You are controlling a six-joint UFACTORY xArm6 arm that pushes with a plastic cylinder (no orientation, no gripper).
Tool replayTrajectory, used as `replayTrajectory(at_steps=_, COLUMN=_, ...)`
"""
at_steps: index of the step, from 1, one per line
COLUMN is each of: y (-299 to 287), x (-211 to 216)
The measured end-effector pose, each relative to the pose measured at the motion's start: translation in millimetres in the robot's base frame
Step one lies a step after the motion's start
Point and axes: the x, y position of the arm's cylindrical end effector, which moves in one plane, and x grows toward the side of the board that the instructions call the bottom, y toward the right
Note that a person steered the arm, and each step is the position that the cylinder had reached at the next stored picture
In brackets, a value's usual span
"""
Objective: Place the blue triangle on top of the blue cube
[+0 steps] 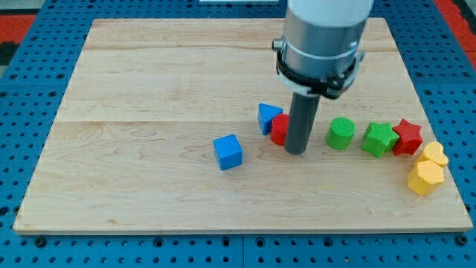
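Observation:
The blue triangle (268, 117) lies near the board's middle, up and to the right of the blue cube (227, 151), with a gap between them. A red cylinder (280, 129) presses against the triangle's right side, partly hidden by the rod. My tip (296, 151) stands directly right of the red cylinder, touching it or nearly so, and right of the blue cube.
To the right of my tip stand a green cylinder (341, 133), a green block (380, 139) and a red star (407, 136) in a row. Two yellow blocks (425, 171) sit near the wooden board's (149, 74) right edge.

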Motion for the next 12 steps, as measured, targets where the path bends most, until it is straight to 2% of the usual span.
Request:
replayTrajectory(at_steps=2, y=2.5, x=-77.5)
replayTrajectory(at_steps=4, y=-77.8, x=-80.4)
replayTrajectory(at_steps=6, y=-67.7, x=-77.9)
replayTrajectory(at_steps=9, y=-93.0, x=-41.1)
replayTrajectory(at_steps=10, y=-99.2, x=-54.7)
replayTrajectory(at_steps=11, y=-130.4, x=-61.9)
replayTrajectory(at_steps=12, y=-141.8, x=-51.7)
